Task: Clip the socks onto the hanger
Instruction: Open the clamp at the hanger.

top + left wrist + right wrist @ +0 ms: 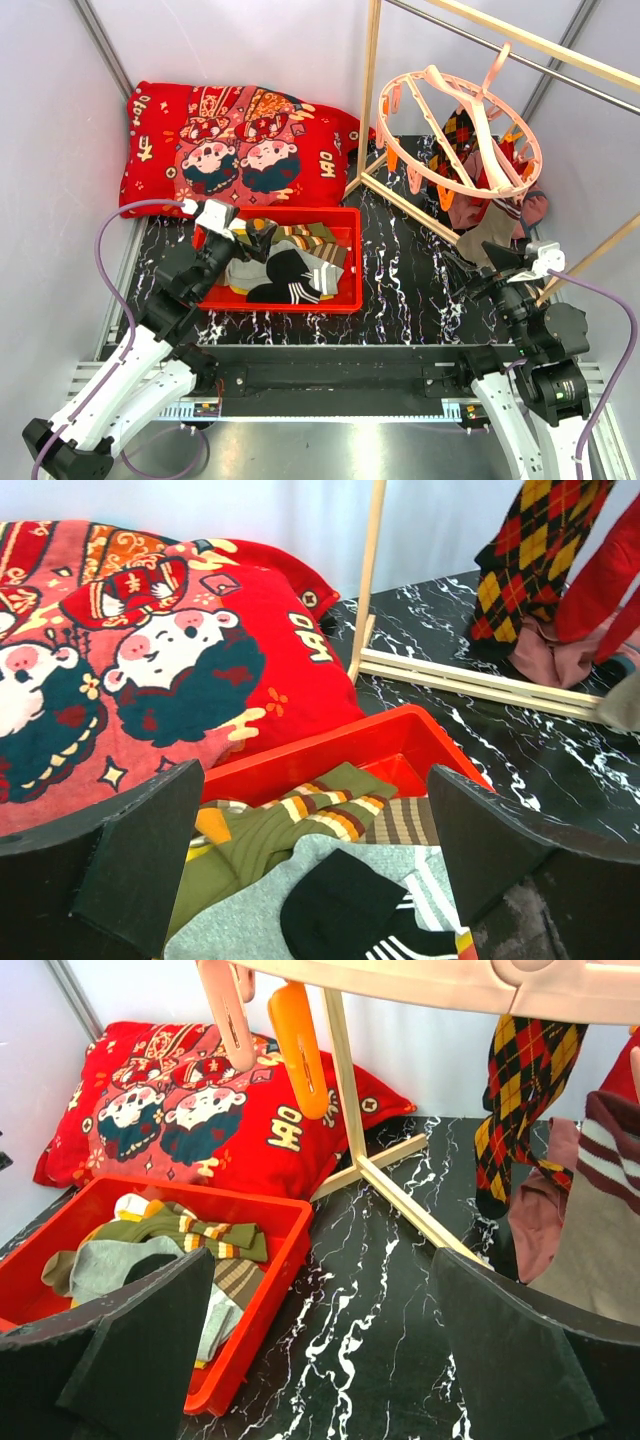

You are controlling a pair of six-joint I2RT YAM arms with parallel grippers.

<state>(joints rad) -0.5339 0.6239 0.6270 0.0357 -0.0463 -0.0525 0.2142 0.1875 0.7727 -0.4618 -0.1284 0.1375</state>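
Observation:
Several socks lie in a red bin: grey with black toe and white stripes, olive with striped bands. The pink ring hanger hangs from the rack at the right, with an argyle sock, a red sock and a striped-cuff sock clipped on it. My left gripper is open and empty over the bin's left end, well above the socks. My right gripper is open and empty above the black table, below the hanger's near side.
A big red cartoon-print cushion lies behind the bin. Wooden rack poles stand upright and run across the marbled black table. Orange and pink clips dangle close above my right gripper. White walls enclose the space.

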